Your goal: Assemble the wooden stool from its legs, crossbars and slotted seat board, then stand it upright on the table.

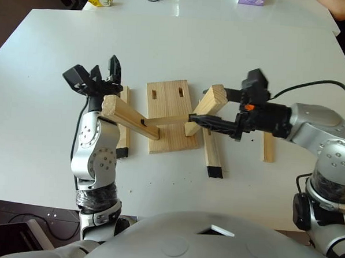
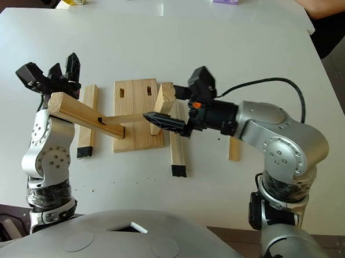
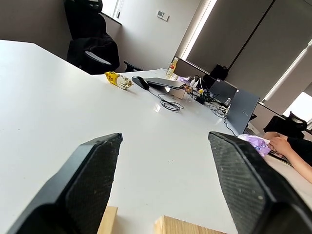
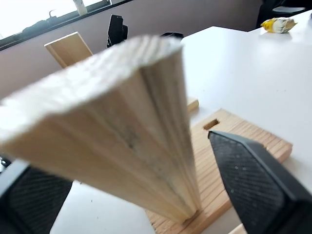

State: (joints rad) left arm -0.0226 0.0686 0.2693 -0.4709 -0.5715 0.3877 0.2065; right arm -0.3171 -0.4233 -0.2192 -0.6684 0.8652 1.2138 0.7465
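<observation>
Over the white table (image 1: 183, 43), the slotted seat board (image 1: 169, 134) lies partly hidden beneath a leg-and-crossbar frame (image 1: 127, 117). The right gripper (image 1: 195, 118) pinches its right-hand leg (image 1: 211, 99); the left gripper (image 1: 96, 74) is spread, clasping nothing. That arm half-hides a loose leg (image 1: 126, 97). A second table (image 1: 213, 7) stands behind.

In both eye views the right gripper (image 1: 197, 120) hides where the crossbar (image 1: 167, 122) meets the tilted leg (image 1: 211, 99).

right gripper (image 1: 195, 119) grips a leg (image 1: 214, 98) (crossbar (image 1: 167, 122) attached) over the seat board (image 1: 168, 103).
</observation>
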